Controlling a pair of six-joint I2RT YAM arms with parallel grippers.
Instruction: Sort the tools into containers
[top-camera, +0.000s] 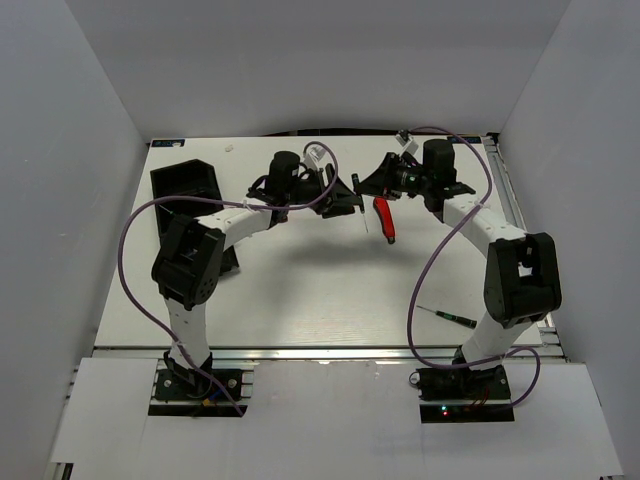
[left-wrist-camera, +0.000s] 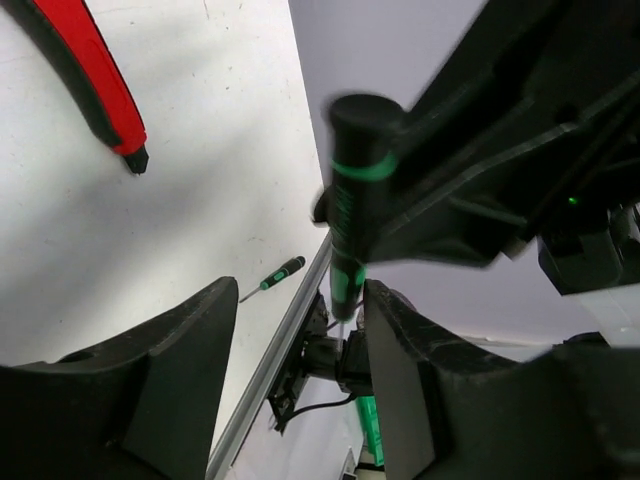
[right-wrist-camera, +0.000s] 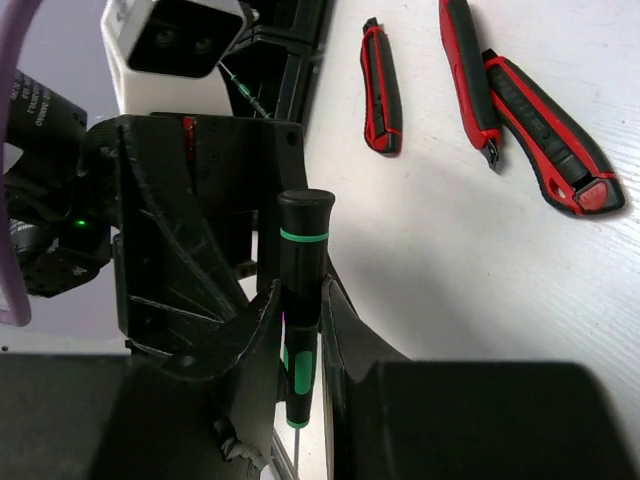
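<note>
Saw a flat white rectangular worktop, closed in at left, back and right by plain matt pale grey walls. Noted a silver ribbed metal rail along the near edge, and a flat white board nearer than that. Found soft, even light, with only faint blurred shadows on the worktop.

No word, brand, number or sign can be read in any of the three views. The only lettering is a short line of white print on a black round housing at the left edge of the right wrist view. It is too small and blurred to make out.
</note>
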